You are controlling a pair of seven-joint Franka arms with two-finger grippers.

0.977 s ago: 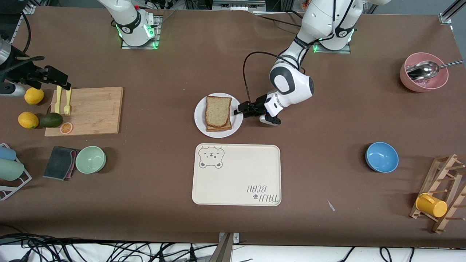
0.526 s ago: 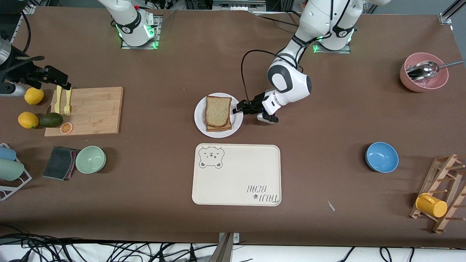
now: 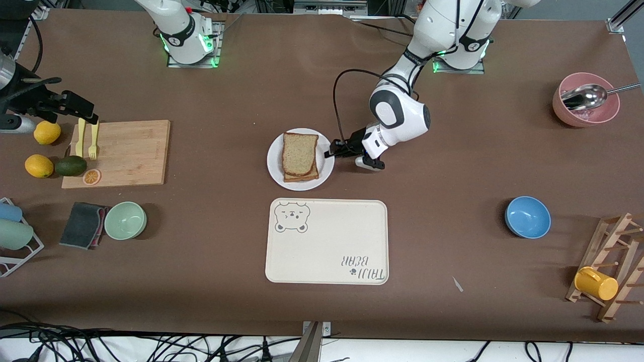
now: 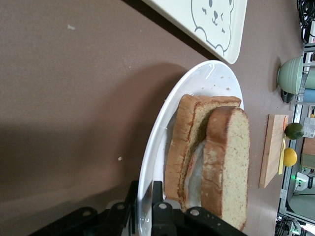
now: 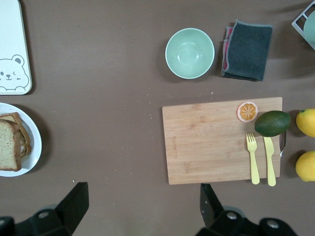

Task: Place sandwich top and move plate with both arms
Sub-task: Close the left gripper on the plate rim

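The sandwich top point(image 3: 300, 153), a speckled brown slice, lies on a lower slice on the white plate point(image 3: 297, 184) at the table's middle. My left gripper point(image 3: 332, 150) is low at the plate's edge toward the left arm's end. In the left wrist view its jaws point(image 4: 146, 196) are shut on the plate's rim point(image 4: 206, 81), one above and one below, with the sandwich top point(image 4: 231, 162) just past them and white egg between the slices. My right gripper point(image 3: 88, 116) is open and empty, high over the table by the cutting board; its wrist view point(image 5: 142, 201) shows the plate point(image 5: 34, 142) at the edge.
A cream bear-print tray point(image 3: 327, 241) lies nearer the front camera than the plate. A wooden cutting board point(image 3: 126, 151) with fork and knife, lemons, an avocado, a green bowl point(image 3: 125, 220) and a cloth sit toward the right arm's end. A blue bowl point(image 3: 527, 216), pink bowl point(image 3: 586, 100) and mug rack sit toward the left arm's end.
My left gripper has moved in onto the plate's rim. The plate with the sandwich has shifted slightly toward the right arm's end. The right arm has not moved.
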